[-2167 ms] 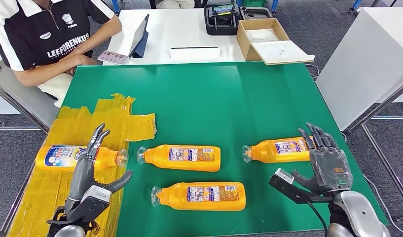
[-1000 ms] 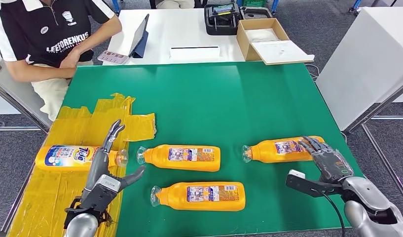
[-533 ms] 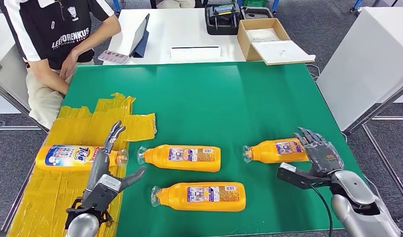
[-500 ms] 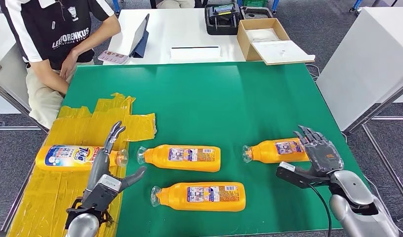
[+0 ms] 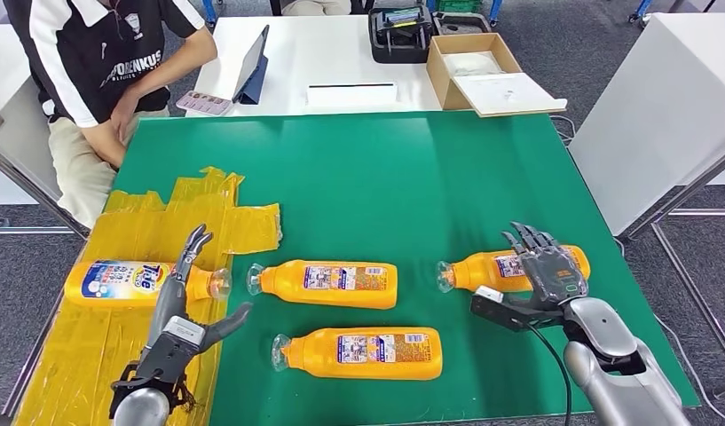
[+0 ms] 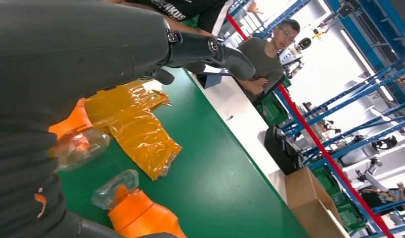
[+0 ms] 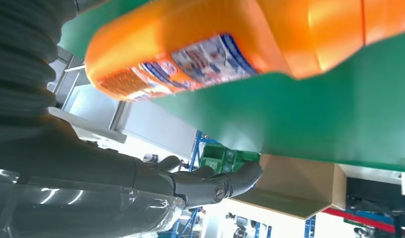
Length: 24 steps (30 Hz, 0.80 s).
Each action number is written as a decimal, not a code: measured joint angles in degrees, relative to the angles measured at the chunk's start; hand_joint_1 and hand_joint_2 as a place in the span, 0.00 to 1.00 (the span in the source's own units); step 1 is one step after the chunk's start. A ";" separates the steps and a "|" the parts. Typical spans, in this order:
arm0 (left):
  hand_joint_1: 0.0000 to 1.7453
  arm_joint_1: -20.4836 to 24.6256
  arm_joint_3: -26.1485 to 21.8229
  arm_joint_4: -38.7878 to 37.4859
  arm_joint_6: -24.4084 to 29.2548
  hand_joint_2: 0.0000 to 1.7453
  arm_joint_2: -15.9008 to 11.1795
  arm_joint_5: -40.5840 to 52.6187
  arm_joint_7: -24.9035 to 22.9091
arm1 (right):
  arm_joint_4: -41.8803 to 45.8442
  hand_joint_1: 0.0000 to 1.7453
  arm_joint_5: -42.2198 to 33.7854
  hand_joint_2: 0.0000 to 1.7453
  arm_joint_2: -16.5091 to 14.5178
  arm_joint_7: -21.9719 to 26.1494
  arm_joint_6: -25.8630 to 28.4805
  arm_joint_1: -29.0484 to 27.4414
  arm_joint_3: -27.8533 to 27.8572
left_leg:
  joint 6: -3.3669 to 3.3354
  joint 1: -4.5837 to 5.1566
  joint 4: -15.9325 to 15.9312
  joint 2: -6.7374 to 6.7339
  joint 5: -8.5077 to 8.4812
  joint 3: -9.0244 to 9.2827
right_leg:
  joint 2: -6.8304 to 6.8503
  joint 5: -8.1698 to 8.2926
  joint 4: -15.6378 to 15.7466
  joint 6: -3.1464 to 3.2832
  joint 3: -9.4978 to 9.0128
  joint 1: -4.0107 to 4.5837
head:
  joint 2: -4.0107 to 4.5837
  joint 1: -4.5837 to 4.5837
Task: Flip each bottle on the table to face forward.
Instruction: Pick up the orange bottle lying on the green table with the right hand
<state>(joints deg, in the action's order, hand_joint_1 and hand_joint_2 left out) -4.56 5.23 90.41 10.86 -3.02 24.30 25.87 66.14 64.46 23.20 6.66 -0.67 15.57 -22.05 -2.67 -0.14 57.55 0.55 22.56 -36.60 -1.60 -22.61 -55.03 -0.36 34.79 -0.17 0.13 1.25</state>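
Four orange detergent bottles were found lying on their sides on the green bench (image 5: 376, 169), all caps but the far-left one pointing toward the yellow taped patch (image 5: 154, 231). The far-left bottle (image 5: 119, 282) lay on that patch with its blue and white front label uppermost. The centre bottle (image 5: 327, 282) lay just beside the patch, on bare green, with a small printed back label showing. The near bottle (image 5: 363, 351) lay beyond the centre bottle from the patch, toward the robot, likewise with a small printed label up. The right-side bottle (image 5: 505, 269) lay well apart from the patch, past the centre bottle.

The left robot hand (image 5: 183, 302) was held over the cap end of the far-left bottle, fingers spread and nothing grasped. The right robot hand (image 5: 543, 275) was held over the base end of the right-side bottle, fingers extended; no grip was observed, and contact could not be confirmed.

A person (image 5: 92, 62) was seated at the bench corner beyond the patch. A cardboard box (image 5: 478, 71) stood on a white table behind.
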 joint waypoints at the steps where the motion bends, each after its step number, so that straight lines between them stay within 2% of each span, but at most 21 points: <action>1: 0.00 -0.12 -0.09 0.04 0.00 1.00 0.00 0.00 -0.03 | -0.26 0.00 -0.04 1.00 -0.02 -0.02 -0.08 0.36 -0.16 | 0.00 0.00 0.00 0.00 0.00 0.00 | 0.00 0.00 0.00 0.00 0.00 0.00 | 0.00 -0.01; 16: 0.00 -0.35 -0.48 0.36 -0.16 1.00 0.01 0.05 -0.28 | -3.00 0.00 -0.50 1.00 -0.28 -0.63 -0.11 2.38 -1.31 | 0.00 0.00 0.00 0.01 0.00 0.00 | 0.01 0.00 0.00 0.00 0.01 0.00 | 0.00 0.00; 24: 0.00 2.71 -0.44 -1.80 -1.28 1.00 0.79 0.51 -0.81 | -9.12 0.00 -1.42 1.00 0.21 -2.34 1.19 3.56 1.17 | -0.03 0.02 0.01 0.06 -0.03 0.00 | 0.11 0.01 0.00 -0.01 -0.01 -0.01 | 0.00 -0.01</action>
<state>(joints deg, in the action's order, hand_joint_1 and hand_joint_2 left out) -1.84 4.80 88.61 9.58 -2.23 24.81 25.05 57.02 63.04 23.41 4.32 0.52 19.13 -20.87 -2.70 -0.12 57.56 0.62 22.53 -36.60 -1.49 -22.60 -55.03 -0.37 34.78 -0.18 0.13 1.25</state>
